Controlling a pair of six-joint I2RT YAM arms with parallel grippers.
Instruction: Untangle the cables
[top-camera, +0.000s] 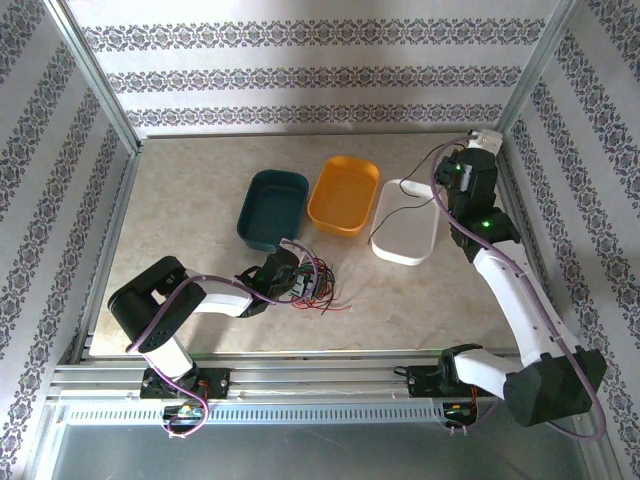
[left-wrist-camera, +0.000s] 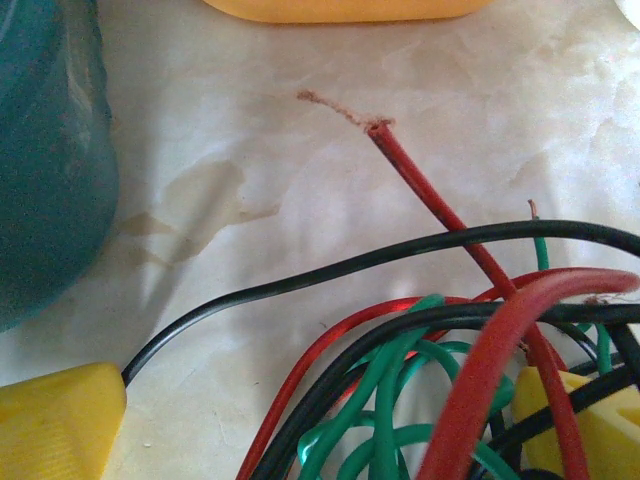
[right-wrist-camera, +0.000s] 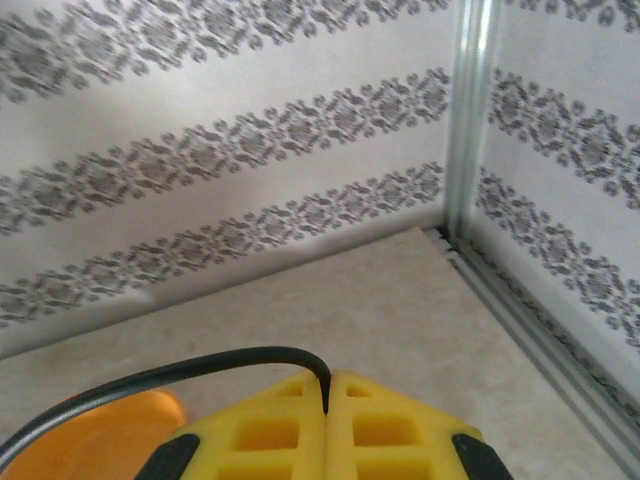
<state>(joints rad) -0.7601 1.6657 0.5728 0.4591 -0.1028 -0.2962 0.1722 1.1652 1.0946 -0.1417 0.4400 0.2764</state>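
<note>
Cables (left-wrist-camera: 385, 395) straddled by open left end effector (left-wrist-camera: 330, 420), liable to grab several at once; right end effector (right-wrist-camera: 327, 398) pinching black cable (right-wrist-camera: 200, 371).

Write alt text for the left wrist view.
Red, black and green cables lie tangled on the table between the left gripper's open yellow fingers. One red cable's frayed end points toward an orange tray; a teal tray sits left.
</note>
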